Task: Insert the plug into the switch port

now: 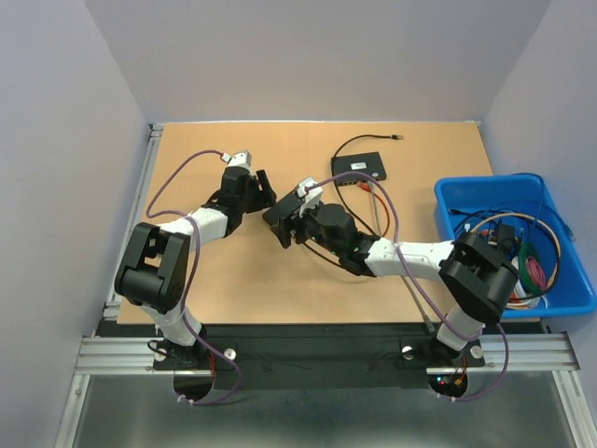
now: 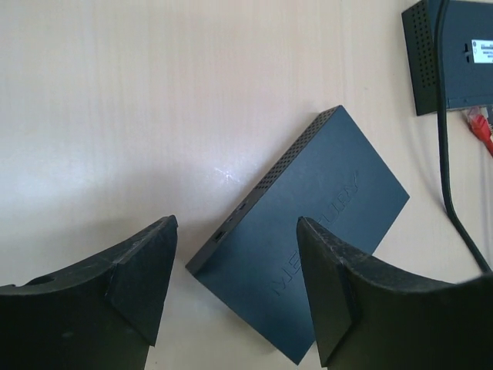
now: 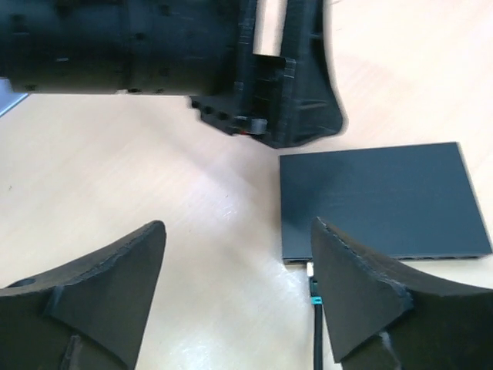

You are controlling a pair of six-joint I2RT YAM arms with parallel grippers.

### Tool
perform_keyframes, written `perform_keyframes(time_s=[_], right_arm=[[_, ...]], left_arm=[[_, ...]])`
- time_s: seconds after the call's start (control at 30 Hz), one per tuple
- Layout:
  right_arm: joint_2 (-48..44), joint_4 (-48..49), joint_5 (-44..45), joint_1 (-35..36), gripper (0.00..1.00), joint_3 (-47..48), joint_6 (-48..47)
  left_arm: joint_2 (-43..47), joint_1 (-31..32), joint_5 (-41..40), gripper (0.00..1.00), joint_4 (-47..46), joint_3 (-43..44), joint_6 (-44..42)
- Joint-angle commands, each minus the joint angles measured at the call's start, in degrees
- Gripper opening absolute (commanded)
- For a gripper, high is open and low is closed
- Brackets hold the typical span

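A flat dark switch [image 2: 308,231] lies on the wooden table, below and between my left gripper's open fingers [image 2: 236,223]. It also shows in the right wrist view [image 3: 377,200]. A clear plug [image 3: 311,271] on a black cable with a teal band sits at the port at the switch's near-left corner; how far in it is I cannot tell. My right gripper [image 3: 237,223] is open and empty, its right finger [image 3: 362,308] beside the plug. In the top view both grippers, the left [image 1: 264,191] and the right [image 1: 284,224], meet mid-table and hide part of the switch.
A second black switch [image 1: 359,167] stands further back with cables and a red plug [image 2: 481,127] in it. A black cable [image 2: 451,193] runs over its left edge and across the table. A blue bin [image 1: 513,245] of cables stands at the right edge.
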State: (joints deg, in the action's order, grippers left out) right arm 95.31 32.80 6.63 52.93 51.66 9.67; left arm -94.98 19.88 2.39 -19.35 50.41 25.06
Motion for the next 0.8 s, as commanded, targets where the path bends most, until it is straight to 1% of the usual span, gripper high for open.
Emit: perform_keyframes(time_s=[0.0, 0.03, 0.07, 0.13, 0.17, 0.23, 0.27, 0.37, 0.57, 0.77], right_arm=[[-0.83, -0.18, 10.22, -0.01, 0.87, 1.06, 0.00], [-0.04, -2.19, 12.50, -0.54, 0.92, 2.82, 0.00], [2.92, -8.13, 13.05, -2.02, 0.92, 5.18, 0.17], [5.66, -12.48, 13.23, -3.87, 0.92, 11.24, 1.49], [6.46, -13.80, 12.19, -6.23, 0.92, 12.31, 2.01], [8.22, -13.99, 9.29, -8.97, 0.92, 13.90, 4.21], [8.75, -13.90, 6.58, -11.59, 0.92, 14.34, 5.17], [11.38, -13.90, 1.74, -15.73, 0.91, 16.53, 7.64], [17.71, -14.77, -5.13, -18.21, 0.91, 22.59, 6.15], [21.41, -15.66, -6.37, -18.65, 0.91, 25.24, 5.97]], left_arm=[[6.37, -0.28, -3.87, 0.74, 5.20, 0.83, 1.57], [7.26, -0.28, -4.76, 0.74, 6.77, -0.48, 2.35], [8.31, -0.19, -4.51, 0.73, 7.31, -1.27, 2.88], [11.03, -0.02, -3.02, 0.73, 7.66, -3.99, 4.12], [11.91, 0.25, -2.66, 0.73, 7.75, -4.96, 4.56], [14.11, 0.77, -2.66, 0.73, 7.58, -6.90, 6.04], [14.73, 1.30, -0.48, 0.73, 7.32, -8.65, 6.49], [15.88, 1.92, 2.34, 0.73, 5.04, -11.73, 7.72], [14.65, 2.62, 4.81, 0.73, -0.85, -15.43, 9.04], [10.43, 2.71, 6.57, 0.73, -3.94, -14.03, 8.96]])
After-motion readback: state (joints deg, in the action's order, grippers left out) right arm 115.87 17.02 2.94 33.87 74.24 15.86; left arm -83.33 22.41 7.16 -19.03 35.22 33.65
